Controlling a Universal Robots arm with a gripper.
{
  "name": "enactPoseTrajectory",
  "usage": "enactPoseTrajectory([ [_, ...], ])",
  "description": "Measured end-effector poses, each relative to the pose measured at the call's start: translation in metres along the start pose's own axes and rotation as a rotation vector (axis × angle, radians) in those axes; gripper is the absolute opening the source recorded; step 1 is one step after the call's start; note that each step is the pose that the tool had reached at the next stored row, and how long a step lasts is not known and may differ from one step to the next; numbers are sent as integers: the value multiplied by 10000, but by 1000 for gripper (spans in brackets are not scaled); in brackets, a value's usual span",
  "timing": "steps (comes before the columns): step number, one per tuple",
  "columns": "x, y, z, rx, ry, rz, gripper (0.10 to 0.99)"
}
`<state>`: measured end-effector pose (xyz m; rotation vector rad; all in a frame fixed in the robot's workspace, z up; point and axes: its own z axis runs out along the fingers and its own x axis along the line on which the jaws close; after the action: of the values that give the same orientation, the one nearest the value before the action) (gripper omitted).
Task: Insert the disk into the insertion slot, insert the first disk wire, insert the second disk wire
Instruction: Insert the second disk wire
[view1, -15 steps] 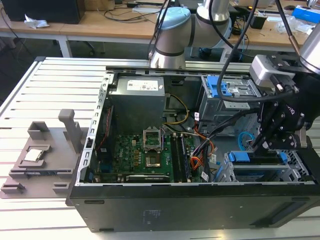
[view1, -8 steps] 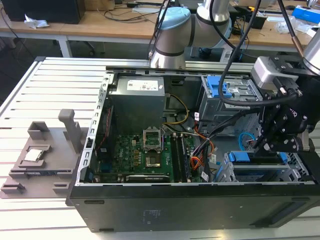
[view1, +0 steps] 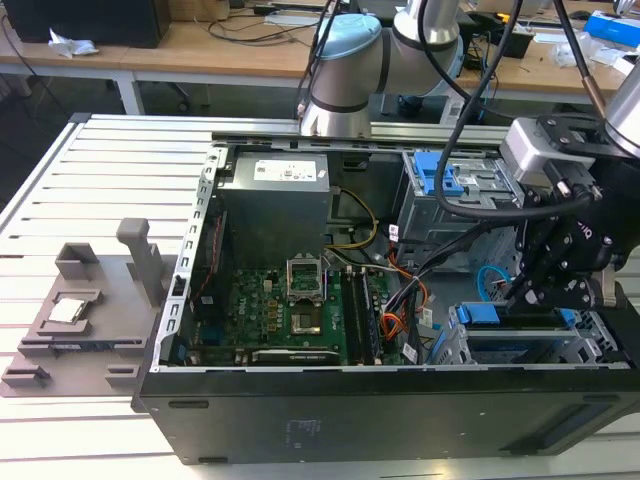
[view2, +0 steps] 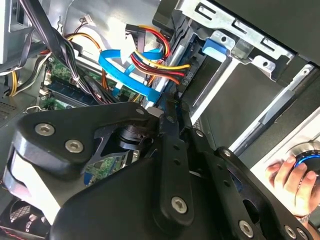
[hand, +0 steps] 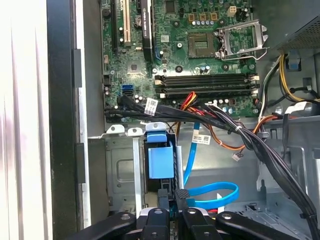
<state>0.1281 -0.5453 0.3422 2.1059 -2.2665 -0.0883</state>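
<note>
- PC case (view1: 380, 400) lies open on the slatted table (view1: 110, 180); the arm (view1: 345, 70) reaches over its back wall and the gripper (view1: 540, 290) hangs over the drive corner at the exterior view's right.
- Motherboard (hand: 200, 45) sits well beyond the fingertips in the first wrist view, on the far side of a black wire bundle (hand: 210, 117).
- Insertion slot (view1: 520, 345) is the silver cage directly under the jaws; the taller grey cage with blue latch (view1: 440, 175) stands behind the gripper, apart from it.
- Disk (view1: 480, 315): blue caddy edge shows in the slot, just below and beside the fingers. In the first wrist view its blue handle tab (hand: 161, 160) sits just ahead of the fingertips (hand: 181, 196), in line with them.
- Jaws: narrow, tips nearly together right behind the tab. Cannot tell whether they pinch anything; the contact spot is hidden by the fingers themselves.
- Blue flat cable (hand: 215, 192) loops just beside the fingertips, and one end runs up past the tab. Its connector end is hard to make out.
- Second wrist view: gripper linkage (view2: 170, 165) blocks the slot mouth, and a person's hand (view2: 292, 177) is cut off at the frame's edge.
- Disk label hidden inside the cage.
</note>
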Motion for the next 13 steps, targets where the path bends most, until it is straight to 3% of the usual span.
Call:
enactPoseTrajectory([
  [13,-3,-45,-27,-8,-57,-115,165],
])
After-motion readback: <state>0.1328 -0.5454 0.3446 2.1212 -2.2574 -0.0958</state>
